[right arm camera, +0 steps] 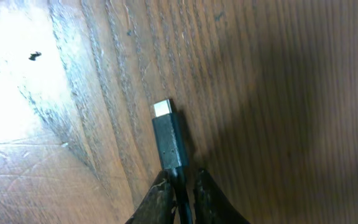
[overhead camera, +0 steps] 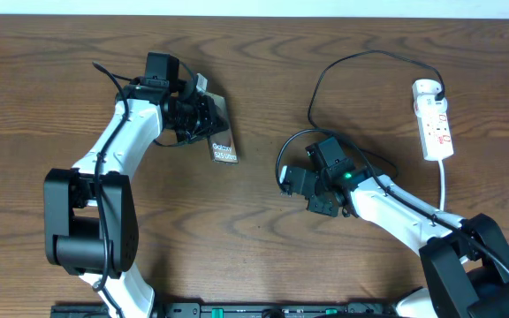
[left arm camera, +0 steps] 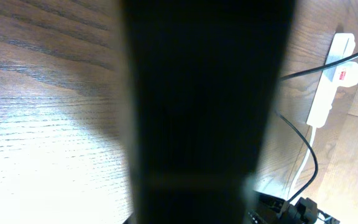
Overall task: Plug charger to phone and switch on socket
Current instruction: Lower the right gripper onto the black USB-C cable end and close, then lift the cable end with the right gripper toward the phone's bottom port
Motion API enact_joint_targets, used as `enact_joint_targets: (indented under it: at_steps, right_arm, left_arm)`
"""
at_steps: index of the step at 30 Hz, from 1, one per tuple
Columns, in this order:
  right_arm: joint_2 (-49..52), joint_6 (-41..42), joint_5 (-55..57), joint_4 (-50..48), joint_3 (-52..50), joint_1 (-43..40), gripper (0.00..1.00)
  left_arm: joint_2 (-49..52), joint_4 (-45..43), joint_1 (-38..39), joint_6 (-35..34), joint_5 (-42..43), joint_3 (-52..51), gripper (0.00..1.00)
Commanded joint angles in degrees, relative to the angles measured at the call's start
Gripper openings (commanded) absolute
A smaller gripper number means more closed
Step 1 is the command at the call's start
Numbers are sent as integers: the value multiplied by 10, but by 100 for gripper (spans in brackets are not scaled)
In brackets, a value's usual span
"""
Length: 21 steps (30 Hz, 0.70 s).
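Charger [right arm camera: 168, 144]: pinched just behind tip [right arm camera: 161, 108] by right gripper [right arm camera: 181, 182], mid-table
Phone [overhead camera: 224, 146]: just left of middle, clamped in left gripper [overhead camera: 203, 113]
Socket [overhead camera: 435, 124]: far right, untouched
Done: both grabbed
Todo: plugging in, powering socket on

Looks like a robotics lab or test station rather than a home: a left arm [overhead camera: 117, 146] and a right arm [overhead camera: 396, 208], both white-and-black, rise from a black rail [overhead camera: 237, 310] at the near edge of a wood-grain table [overhead camera: 254, 53]. Props on it are everyday electronics, i.e. a phone [overhead camera: 224, 146], a charger [overhead camera: 321, 84] and a white socket [overhead camera: 436, 128] w/ cord, spread apart under an overhead cam.
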State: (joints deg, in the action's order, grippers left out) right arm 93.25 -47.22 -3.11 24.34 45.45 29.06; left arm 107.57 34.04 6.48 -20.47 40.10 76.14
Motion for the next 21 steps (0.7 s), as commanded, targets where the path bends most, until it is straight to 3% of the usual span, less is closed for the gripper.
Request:
enact_joint_targets:
  at_steps: [1, 6, 15, 21]
  right_arm:
    - [-3, -2, -16, -2, -5, -2, 12]
    - [-3, -2, -20, -2, -5, -2, 17]
    - [-3, 3, -36, -5, -5, -2, 1]
    - [-19, 125, -50, -19, 11, -3, 1]
  left_arm:
    - [-20, -4, -1, 14, 8, 6, 8]
    - [-20, -5, -1, 14, 8, 6, 7]
    - [-20, -12, -1, 14, 8, 6, 7]
    - [-28, -31, -2, 14, 36, 6, 7]
